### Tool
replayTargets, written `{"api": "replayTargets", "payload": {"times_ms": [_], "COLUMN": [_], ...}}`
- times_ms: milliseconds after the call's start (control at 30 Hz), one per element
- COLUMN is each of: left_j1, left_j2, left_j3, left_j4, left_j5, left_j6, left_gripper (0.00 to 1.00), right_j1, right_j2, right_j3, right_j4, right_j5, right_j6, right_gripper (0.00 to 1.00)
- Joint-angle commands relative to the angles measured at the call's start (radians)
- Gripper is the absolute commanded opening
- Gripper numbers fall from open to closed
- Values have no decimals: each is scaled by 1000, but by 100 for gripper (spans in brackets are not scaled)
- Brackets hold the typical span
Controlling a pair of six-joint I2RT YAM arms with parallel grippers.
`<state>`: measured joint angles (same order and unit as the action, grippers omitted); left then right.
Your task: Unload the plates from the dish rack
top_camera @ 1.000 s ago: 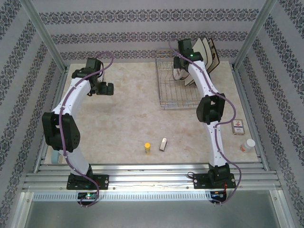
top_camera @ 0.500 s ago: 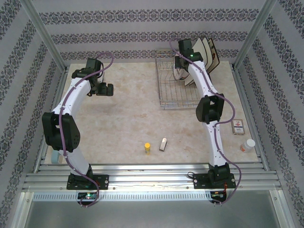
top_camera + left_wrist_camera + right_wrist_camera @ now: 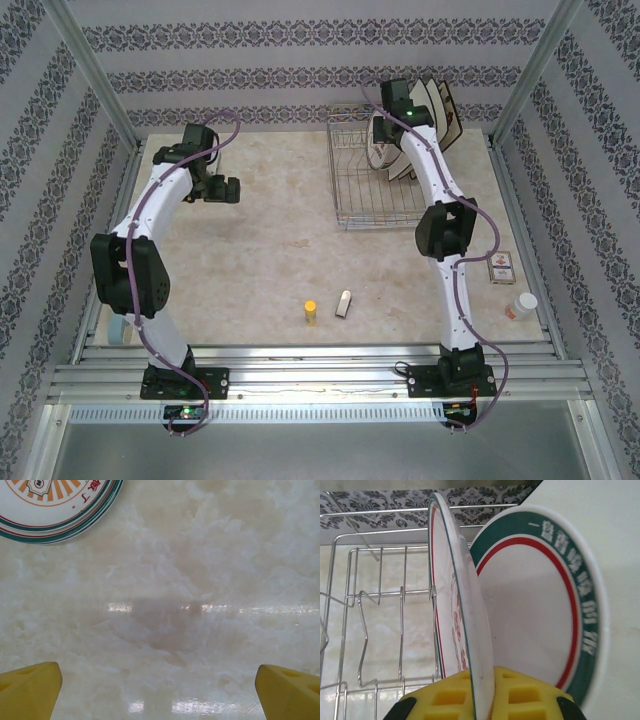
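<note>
In the right wrist view my right gripper (image 3: pixel 482 680) is shut on the rim of an upright round plate (image 3: pixel 462 630) with a teal and red edge. A second round plate (image 3: pixel 535 610) with a teal band and red ring leans right behind it, and beyond that is a white plate back (image 3: pixel 620 555). From above, the gripper (image 3: pixel 383 130) is over the dish rack (image 3: pixel 365 195), where square cream plates (image 3: pixel 432 108) stand at the back right. My left gripper (image 3: pixel 160 690) hangs open over bare tabletop, with a round teal-rimmed plate (image 3: pixel 50 505) lying flat ahead of it on the left.
The rack's wire dividers (image 3: pixel 380 610) to the left of the held plate hold nothing. A small yellow item (image 3: pixel 310 311) and a white stick (image 3: pixel 344 303) lie near the front middle. A small box (image 3: pixel 499 266) and a bottle (image 3: pixel 520 305) sit at the right edge.
The right gripper has shifted slightly to the right and closed on its round plate in the rack. The left arm has barely moved.
</note>
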<state>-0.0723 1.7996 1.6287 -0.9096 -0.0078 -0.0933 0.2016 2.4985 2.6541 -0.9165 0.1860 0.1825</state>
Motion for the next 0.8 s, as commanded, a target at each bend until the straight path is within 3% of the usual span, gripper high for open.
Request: {"api": "replayTargets", "payload": {"times_ms": [0,267,500,600,767], "left_j1": [-12,-11,-11,-11,-12], "left_j2": [41,79,77,82,85], "left_j3": [51,74,73,79,86], "left_j4": [-37,-43,-38,-38,-38], "left_j5": [3,15,18,20,26], "left_j6": [6,7,9,9,10], "left_gripper": [100,100,100,100,100], "right_j1": [41,49,57,45,-5], "right_j2": [-183,-442,-626,-701,-840], "right_j3": [-36,-315,-538,-654,-969], "right_j4": [15,40,89,146,442], "right_j5": [-48,-35,-135,-276,-686], "right_j6": [-22,-55,-40,11,198], "right_gripper": [0,0,0,0,0]}}
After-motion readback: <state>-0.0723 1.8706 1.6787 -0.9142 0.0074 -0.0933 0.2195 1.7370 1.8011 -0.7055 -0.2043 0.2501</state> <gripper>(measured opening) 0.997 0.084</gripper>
